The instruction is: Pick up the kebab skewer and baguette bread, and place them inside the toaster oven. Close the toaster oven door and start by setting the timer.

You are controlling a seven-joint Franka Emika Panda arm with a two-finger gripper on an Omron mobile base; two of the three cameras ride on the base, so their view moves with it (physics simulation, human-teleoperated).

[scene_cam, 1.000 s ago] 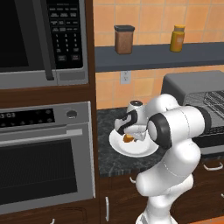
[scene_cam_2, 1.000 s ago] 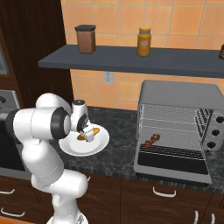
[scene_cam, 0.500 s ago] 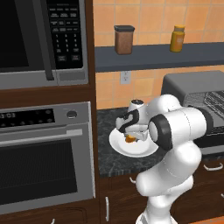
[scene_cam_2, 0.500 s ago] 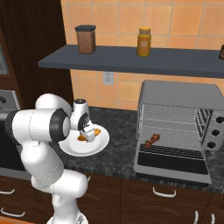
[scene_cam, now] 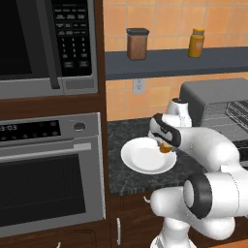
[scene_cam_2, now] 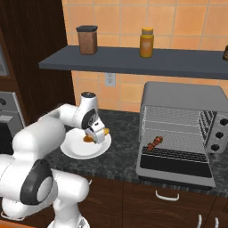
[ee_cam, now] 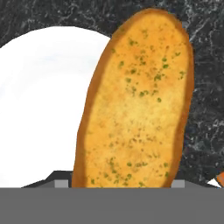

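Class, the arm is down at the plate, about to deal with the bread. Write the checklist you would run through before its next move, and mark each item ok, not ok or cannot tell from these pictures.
1. Kebab skewer already in the toaster oven: ok, it lies on the rack.
2. Toaster oven door open: ok, folded down flat.
3. Gripper at the baguette bread: ok, the loaf fills the hand view.
4. Fingers closed on the bread: cannot tell, the fingertips are hidden.
5. Bread lifted off the plate: cannot tell.
6. Counter between plate and oven free: ok.
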